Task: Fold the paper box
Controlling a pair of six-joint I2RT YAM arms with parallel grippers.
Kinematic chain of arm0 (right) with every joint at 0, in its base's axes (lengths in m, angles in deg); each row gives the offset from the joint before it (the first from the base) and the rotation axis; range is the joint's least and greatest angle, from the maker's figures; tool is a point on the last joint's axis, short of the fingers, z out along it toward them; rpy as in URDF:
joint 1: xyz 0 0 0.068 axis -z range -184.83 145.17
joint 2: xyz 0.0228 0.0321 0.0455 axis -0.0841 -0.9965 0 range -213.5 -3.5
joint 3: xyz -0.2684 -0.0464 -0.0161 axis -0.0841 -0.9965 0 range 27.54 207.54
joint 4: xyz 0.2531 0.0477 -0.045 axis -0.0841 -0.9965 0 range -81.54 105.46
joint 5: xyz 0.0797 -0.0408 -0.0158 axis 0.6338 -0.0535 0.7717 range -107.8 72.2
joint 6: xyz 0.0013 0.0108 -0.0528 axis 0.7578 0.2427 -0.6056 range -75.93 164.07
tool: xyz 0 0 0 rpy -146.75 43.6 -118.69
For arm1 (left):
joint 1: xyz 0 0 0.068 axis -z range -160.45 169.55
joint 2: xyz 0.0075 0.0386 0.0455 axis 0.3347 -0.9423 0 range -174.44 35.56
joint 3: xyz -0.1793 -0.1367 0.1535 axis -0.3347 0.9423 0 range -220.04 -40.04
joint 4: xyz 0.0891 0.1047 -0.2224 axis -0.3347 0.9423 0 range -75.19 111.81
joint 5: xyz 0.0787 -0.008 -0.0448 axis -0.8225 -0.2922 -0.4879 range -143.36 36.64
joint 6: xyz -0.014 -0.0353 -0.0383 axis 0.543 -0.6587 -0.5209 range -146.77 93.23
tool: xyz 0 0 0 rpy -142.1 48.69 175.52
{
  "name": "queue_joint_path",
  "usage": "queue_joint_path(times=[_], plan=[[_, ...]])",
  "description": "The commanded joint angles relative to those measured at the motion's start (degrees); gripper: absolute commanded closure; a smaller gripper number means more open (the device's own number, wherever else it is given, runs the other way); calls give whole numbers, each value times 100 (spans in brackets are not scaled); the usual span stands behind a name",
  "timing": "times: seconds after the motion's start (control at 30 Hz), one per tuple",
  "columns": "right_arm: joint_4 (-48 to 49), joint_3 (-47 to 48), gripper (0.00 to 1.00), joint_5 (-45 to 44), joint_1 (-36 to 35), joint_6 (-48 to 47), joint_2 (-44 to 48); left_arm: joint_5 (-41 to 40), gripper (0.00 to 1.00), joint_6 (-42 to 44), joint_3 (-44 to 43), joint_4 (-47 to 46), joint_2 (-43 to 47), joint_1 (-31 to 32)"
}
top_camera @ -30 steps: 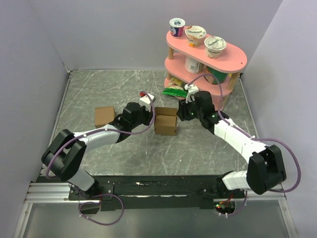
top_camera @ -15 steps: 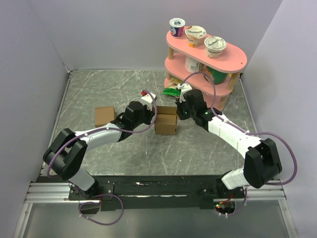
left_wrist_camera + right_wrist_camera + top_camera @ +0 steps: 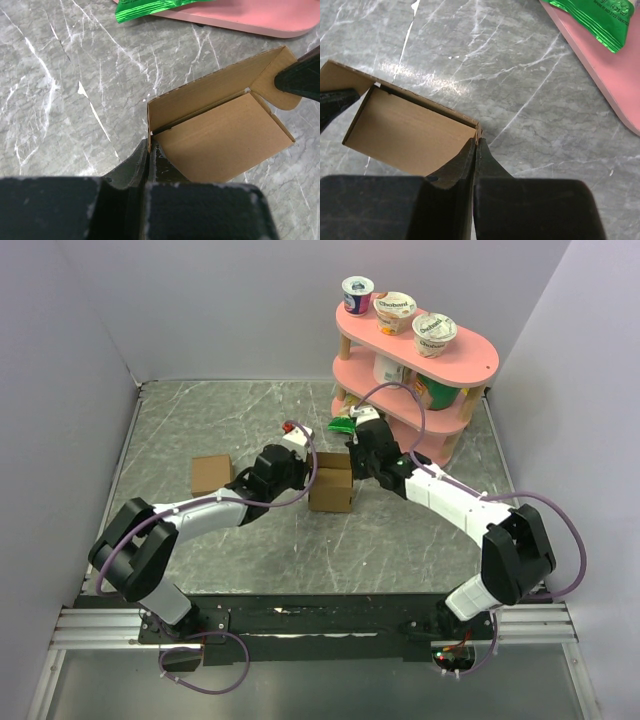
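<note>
- The plain brown cardboard paper box [image 3: 332, 483] stands near the middle of the grey marbled desk [image 3: 200, 420]. It is open at the top and sits between the two arms, near the foot of the pink three-tier shelf [image 3: 470, 360].
- The left hand [image 3: 150, 149] is drawn narrow, its fingers pinched on the thin upright wall at one top corner of the box, with only card between them.
- The right hand [image 3: 476, 144] is pinched just as narrow on the wall at the opposite corner, so the box is gripped from both sides.
- To my eye the box is empty and very light. A one-sided shove would likely skid it across the smooth desk rather than bend a flap.
- The panels look stiff across their faces but give readily along the creases. A hard squeeze mid-wall would probably bow or dent the card.
- The corners and the top edge beside a crease look like the firmest places to hold. The rounded flap at the far end looks floppy, better pushed than gripped.
- One hand bracing a corner while the other folds seems the safest way.
- A smaller neat brown cardboard cube [image 3: 211, 474] sits well apart to the left.
- A green foil packet [image 3: 345, 423] lies near the right hand, close enough that it might snag.
</note>
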Motion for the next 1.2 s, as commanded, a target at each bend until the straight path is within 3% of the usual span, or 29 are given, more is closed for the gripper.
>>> queue_joint_path(times=[0.0,1.17], plan=[[-227,394,100,-101,-194,349,-176,97,99,-318,47,-72,-9,207],[-386,747,100,-401,-599,1070,-449,-932,99,-591,495,-433,17,840]])
